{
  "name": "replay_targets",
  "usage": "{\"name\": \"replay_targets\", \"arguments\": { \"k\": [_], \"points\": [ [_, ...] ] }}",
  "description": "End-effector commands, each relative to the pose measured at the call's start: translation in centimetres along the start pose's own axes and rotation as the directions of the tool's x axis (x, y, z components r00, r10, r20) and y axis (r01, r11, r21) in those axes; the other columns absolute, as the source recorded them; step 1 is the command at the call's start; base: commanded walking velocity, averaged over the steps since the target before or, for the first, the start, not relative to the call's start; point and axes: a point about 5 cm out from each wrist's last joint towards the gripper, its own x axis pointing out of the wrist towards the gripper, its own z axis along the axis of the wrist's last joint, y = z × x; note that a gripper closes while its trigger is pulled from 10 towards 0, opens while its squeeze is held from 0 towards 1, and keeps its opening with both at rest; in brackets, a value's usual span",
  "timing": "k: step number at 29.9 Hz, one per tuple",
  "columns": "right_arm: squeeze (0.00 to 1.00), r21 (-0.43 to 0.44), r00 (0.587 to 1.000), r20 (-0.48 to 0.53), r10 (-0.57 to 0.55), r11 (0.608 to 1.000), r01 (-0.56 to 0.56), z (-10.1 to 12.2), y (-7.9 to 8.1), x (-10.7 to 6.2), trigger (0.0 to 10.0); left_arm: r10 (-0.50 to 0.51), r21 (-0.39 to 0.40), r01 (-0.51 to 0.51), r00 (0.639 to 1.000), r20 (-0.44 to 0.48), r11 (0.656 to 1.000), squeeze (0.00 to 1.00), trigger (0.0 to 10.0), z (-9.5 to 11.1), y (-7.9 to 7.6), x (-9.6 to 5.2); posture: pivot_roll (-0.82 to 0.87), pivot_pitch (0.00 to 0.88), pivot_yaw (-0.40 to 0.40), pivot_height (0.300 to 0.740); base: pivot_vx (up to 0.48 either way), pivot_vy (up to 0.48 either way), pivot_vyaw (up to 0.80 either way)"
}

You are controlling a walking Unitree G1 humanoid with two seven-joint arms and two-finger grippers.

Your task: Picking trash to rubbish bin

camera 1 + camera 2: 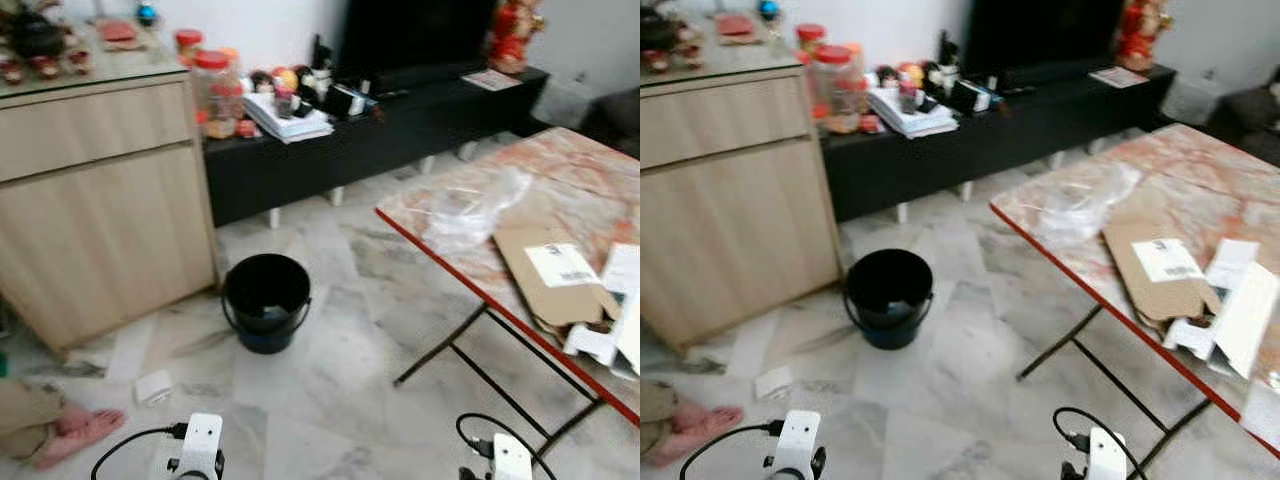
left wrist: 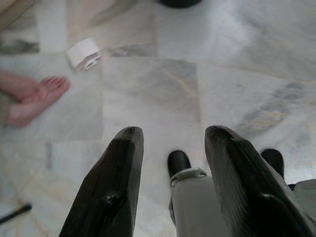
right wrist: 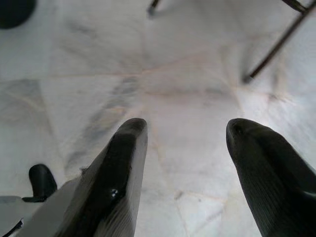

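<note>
Down low on the robot's left, the left gripper (image 2: 170,182) hangs over the pale marble floor (image 2: 148,98) with its two black fingers spread wide and nothing between them. A small white crumpled carton (image 1: 153,386) lies on the floor near it, just beside a person's bare foot (image 2: 37,96). Behind these stands a light wooden cabinet (image 1: 100,200) with small ornaments on its top. Further right, a round black plastic bucket (image 1: 265,300) with a wire handle sits upright on the floor, between the cabinet and the table; some pale scrap shows in its dark inside, too blurred to identify. Behind it runs a long black low shelf (image 1: 400,130) carrying red-lidded clear jars (image 1: 215,90), a stack of white papers (image 1: 285,120) and a dark television screen (image 1: 415,35). The right gripper (image 3: 185,168) also hangs over bare floor, its fingers wide apart and empty, near the thin black legs of the table. On the right stands a folding table (image 1: 560,170) with a reddish marbled top and red edge. On it lie a crumpled clear plastic bag (image 1: 470,210) towards the left corner, then a flattened brown cardboard piece (image 1: 550,285) bearing a white label, and, touching it at the far right, a white flattened box (image 1: 1240,315).
</note>
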Motion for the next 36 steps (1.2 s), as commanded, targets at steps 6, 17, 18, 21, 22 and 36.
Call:
{"name": "replay_targets", "arguments": {
  "k": [6, 17, 18, 21, 22, 36],
  "points": [
    [0.00, -0.009, 1.000, -0.024, -0.008, 1.000, 0.007, -0.9, 0.1, -0.1, 10.0, 0.002, 0.014, -0.002, 1.000, -0.007, 1.000, 0.00, 10.0, -0.1, 0.0, 0.0, 0.16, 0.000, -0.129, 0.740, 0.000, 0.000, -0.78],
    [0.00, -0.012, 1.000, -0.026, 0.012, 1.000, -0.012, -1.2, 1.7, 0.1, 10.0, -0.001, 0.041, 0.001, 1.000, -0.010, 0.999, 0.00, 10.0, -0.1, -0.2, 0.0, 0.17, 0.000, -0.133, 0.740, 0.000, 0.000, -0.78],
    [0.00, -0.011, 1.000, -0.025, 0.011, 1.000, -0.012, -1.2, 1.8, 0.1, 10.0, 0.000, 0.047, 0.001, 1.000, -0.017, 0.999, 0.00, 10.0, -0.2, -0.2, 0.0, 0.16, 0.000, -0.132, 0.740, 0.000, 0.000, -0.78],
    [0.00, -0.008, 1.000, -0.026, 0.007, 1.000, -0.007, -1.4, 1.4, 0.0, 10.0, 0.001, 0.048, 0.000, 1.000, -0.020, 0.999, 0.00, 10.0, -0.2, -0.2, 0.0, 0.16, 0.000, -0.132, 0.740, 0.000, 0.000, -0.78],
    [0.00, -0.008, 1.000, -0.026, 0.007, 1.000, -0.007, -1.4, 1.4, 0.0, 10.0, 0.001, 0.048, 0.000, 1.000, -0.020, 0.999, 0.00, 10.0, -0.2, -0.2, 0.0, 0.16, 0.000, -0.132, 0.740, 0.000, 0.000, -0.78],
    [0.00, -0.002, 0.999, -0.030, -0.032, 0.999, 0.032, -1.4, -2.1, -0.6, 10.0, 0.009, 0.072, -0.006, 0.999, -0.037, 0.997, 0.00, 10.0, -0.5, -0.1, 0.0, 0.16, 0.000, -0.135, 0.740, 0.000, -0.053, -0.78]
  ]
}}
